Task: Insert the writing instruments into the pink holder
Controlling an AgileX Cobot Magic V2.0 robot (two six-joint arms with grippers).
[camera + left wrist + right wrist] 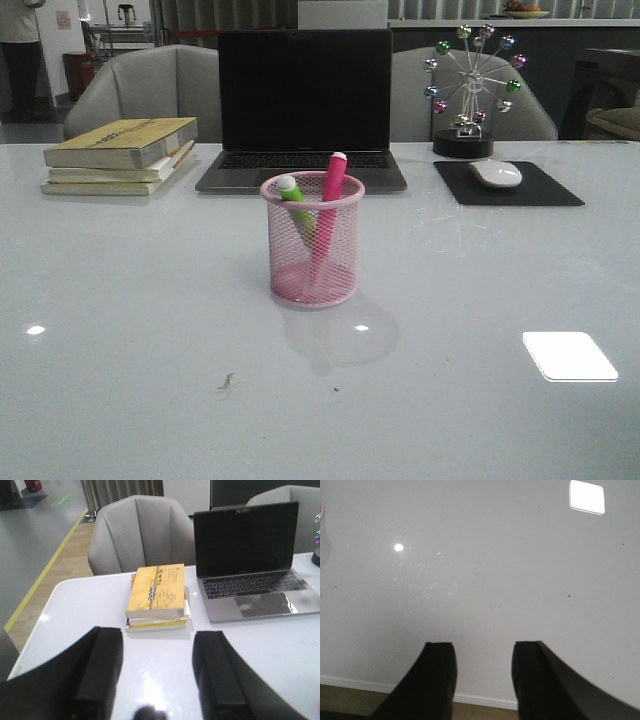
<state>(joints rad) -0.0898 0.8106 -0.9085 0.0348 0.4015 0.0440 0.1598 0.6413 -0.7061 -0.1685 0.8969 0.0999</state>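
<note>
Markers, one pink (328, 195) and one green (295, 199), both stand inside the pink mesh cup (312, 262), which sits upright near the middle of the pale glossy surface (140, 330). The pink marker leans toward the right side of the rim, its whitish cap well above the rim. The green one leans the other way, toward the left side of the rim, its cap only just above it. Their lower ends show through the mesh near the base of the cup.

Behind the cup is an open laptop (304, 105) with a dark screen. To its left lies a stack of books (122, 155), the top one yellow. To the right of the laptop a white mouse (495, 173) rests on a black mouse pad (510, 184), and behind the pad stands a small wheel ornament (473, 80) with coloured balls. Grey chairs (140, 85) stand beyond the far edge.

Neither arm appears in the front view. The left tool (157, 672) is released, its two dark fingers (100, 670) spread with nothing between them, and looks toward the books and laptop. The right tool (482, 680) is also released, fingers apart and empty, over bare surface near its edge.
</note>
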